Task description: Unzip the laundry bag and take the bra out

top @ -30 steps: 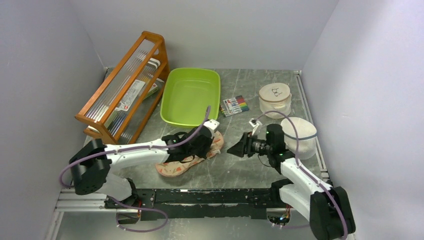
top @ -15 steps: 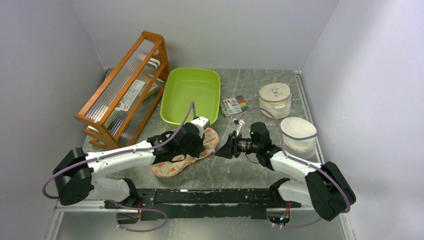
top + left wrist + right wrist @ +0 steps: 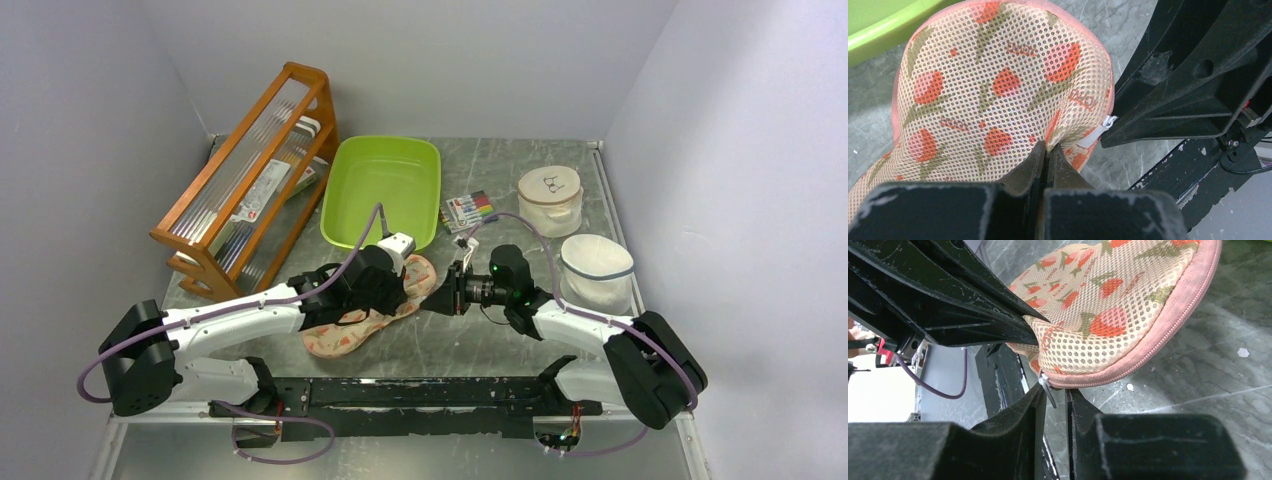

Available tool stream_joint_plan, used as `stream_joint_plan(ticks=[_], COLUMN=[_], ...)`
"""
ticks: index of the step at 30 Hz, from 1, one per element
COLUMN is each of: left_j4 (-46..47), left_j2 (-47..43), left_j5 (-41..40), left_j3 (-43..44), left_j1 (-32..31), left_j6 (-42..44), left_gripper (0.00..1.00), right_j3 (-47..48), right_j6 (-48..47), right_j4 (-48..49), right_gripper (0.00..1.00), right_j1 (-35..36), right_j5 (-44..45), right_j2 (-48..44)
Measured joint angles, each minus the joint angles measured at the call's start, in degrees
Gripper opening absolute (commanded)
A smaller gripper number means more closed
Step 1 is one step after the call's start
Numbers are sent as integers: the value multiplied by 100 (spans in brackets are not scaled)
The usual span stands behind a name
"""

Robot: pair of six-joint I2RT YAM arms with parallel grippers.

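The laundry bag (image 3: 347,335) is held at least partly up off the table (image 3: 480,345) near the green tray (image 3: 380,195), its zip shut where it shows; the left gripper (image 3: 1045,150) is clamped tight on a fold of its mesh; the right gripper (image 3: 1053,395) stands narrowly parted around the white zip pull (image 3: 1047,385), perhaps not yet pinching it.

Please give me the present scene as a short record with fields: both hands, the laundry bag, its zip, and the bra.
left hand: shut, pinching the fabric of the laundry bag
right hand: fingers a little apart, with the zip tab between them
laundry bag: held at least partly up off the table by the left hand, its zip end at the right hand
zip: closed along the pink edge that shows
bra: not visible
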Motion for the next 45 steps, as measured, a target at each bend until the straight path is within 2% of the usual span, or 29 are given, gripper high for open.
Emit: stream_joint_plan(ticks=[4, 9, 12, 19, 24, 28, 32, 36, 39, 41, 45], left_j4=[2, 7, 11, 42, 35, 44, 63, 55, -48, -136, -160], left_j2=[-7, -13, -13, -9, -2, -2, 39, 186, 275, 350, 562], left_j5=[0, 4, 9, 39, 186, 302, 341, 361, 446, 579, 859], left_j3=[-13, -42, -63, -118, -201, -214, -214, -190, -74, 96, 581], left_j1=[0, 2, 2, 2, 13, 17, 22, 22, 22, 22, -7], left_j6=[0, 2, 2, 17, 136, 210, 240, 219, 168, 125, 13], left_gripper=[7, 7, 7, 7, 7, 7, 8, 41, 60, 67, 71], right_j3=[0, 39, 81, 382, 599, 693, 693, 608, 459, 398, 310], right_j6=[-2, -61, -149, -664, -1034, -1069, -1051, -999, -984, -966, -820], right_j4=[-37, -227, -431, -1233, -1757, -1904, -1923, -2011, -2164, -2253, -2385], right_gripper=[16, 4, 0, 0, 0, 0, 0, 0, 0, 0, 0], right_j1=[4, 7, 9, 44, 46, 48, 79, 92, 79, 68, 57], right_j5=[74, 149, 236, 640, 1283, 2020, 2227, 2330, 2352, 2299, 2109], right_j2=[-20, -81, -146, -236, -175, 33, 188, -76, -605, -964, -1574])
